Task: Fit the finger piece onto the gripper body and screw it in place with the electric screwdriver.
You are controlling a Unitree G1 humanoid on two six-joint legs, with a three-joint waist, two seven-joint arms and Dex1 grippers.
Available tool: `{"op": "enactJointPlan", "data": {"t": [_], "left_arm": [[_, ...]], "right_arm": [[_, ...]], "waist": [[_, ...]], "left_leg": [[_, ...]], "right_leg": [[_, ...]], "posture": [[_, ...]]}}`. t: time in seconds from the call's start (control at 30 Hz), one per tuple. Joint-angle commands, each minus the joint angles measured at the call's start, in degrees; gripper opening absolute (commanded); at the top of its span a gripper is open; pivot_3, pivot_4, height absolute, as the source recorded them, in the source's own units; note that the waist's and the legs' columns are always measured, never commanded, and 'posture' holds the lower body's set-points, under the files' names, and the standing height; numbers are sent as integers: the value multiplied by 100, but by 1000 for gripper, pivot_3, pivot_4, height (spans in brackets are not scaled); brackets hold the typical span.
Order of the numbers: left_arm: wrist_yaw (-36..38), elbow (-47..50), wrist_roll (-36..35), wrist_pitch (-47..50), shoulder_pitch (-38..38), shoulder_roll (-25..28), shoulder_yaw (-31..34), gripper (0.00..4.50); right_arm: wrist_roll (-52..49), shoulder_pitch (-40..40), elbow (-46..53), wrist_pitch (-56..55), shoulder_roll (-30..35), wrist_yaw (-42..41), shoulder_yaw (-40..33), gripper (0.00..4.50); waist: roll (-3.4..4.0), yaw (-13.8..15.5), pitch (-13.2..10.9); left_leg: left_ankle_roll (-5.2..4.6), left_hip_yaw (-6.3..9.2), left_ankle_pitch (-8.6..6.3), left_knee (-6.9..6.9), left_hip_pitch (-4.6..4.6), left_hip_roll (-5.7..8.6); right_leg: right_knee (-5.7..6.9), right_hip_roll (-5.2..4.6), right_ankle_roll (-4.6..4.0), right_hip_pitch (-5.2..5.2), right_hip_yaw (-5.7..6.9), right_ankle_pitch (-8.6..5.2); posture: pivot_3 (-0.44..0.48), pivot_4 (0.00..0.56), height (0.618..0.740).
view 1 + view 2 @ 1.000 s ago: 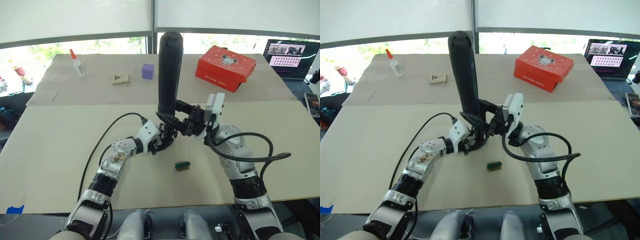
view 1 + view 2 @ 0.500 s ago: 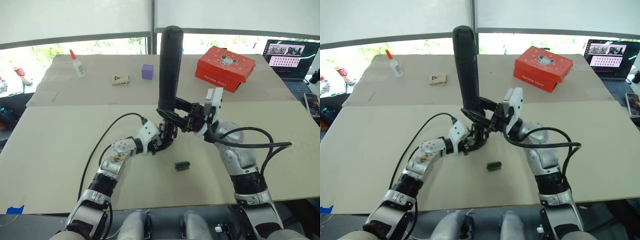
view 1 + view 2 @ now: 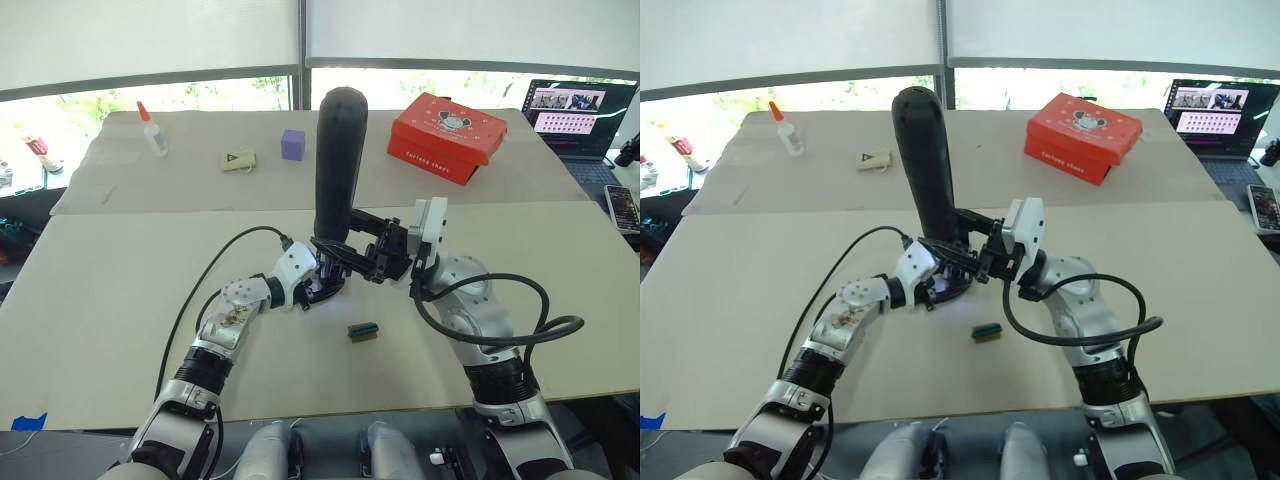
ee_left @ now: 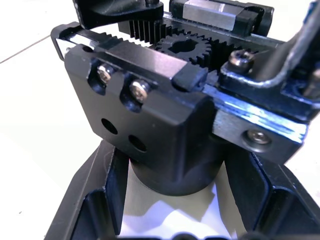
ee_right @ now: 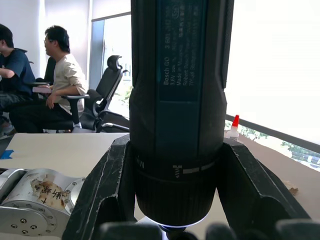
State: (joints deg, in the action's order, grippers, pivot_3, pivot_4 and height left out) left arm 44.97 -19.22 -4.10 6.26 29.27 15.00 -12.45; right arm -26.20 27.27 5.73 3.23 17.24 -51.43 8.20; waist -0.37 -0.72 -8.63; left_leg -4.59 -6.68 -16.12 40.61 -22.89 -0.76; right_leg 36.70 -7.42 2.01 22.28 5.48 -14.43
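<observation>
Looking down from the left eye view, we see the electric screwdriver [image 3: 337,160] standing nearly upright at the middle of the bench [image 3: 100,300], its long axis running from the rounded end up top down to the bit end, which sits right over the gripper body [image 3: 325,283]. Our right tool [image 3: 352,252] is clenched around the driver's lower barrel, reaching in from the right; our left tool [image 3: 318,290] comes from the left and grasps the gripper body at its base. So the workpiece lies straight below the driver tip, and both arms meet there. A small green-and-brown block [image 3: 363,330] lies just nearer on the bench.

In the right eye view the driver leans slightly toward the far left at its top, while its tip stays on the gripper body.

Through the left wrist view, we see the gripper body's round base between our two fingers [image 4: 95,200], with a geared rack, bracket screws and two empty holes facing us. We cannot pick out the finger piece with certainty here.

Through the right wrist view, the driver barrel sits clamped between our fingers [image 5: 102,195], its light glowing at the lower end. We judge the coming move depends on keeping that axis in line with the screw below.
</observation>
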Motion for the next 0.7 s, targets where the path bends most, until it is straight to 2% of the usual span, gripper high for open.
{"op": "enactJointPlan", "data": {"t": [0.03,0.37,0.7], "left_arm": [[-40,262,-18,-80,28,101,131,2282],[-62,327,-20,-37,8,131,144,2282],[-101,279,-38,-19,24,98,154,2282]], "right_arm": [[234,-74,-862,574,109,-47,155,1887],[345,147,-1175,555,68,-132,310,1887],[222,69,-824,628,104,39,164,1887]], "waist": [[0,-3,0],[0,-3,1],[1,-6,1]], "left_leg": [[0,0,0,0,0,-1],[0,0,0,-3,0,-1],[1,0,0,-7,2,-2]], "right_leg": [[0,0,0,0,0,0],[0,-1,0,0,0,0],[-1,-3,0,0,-1,0]], "posture": [[0,150,740],[0,150,740],[0,150,740]]}}
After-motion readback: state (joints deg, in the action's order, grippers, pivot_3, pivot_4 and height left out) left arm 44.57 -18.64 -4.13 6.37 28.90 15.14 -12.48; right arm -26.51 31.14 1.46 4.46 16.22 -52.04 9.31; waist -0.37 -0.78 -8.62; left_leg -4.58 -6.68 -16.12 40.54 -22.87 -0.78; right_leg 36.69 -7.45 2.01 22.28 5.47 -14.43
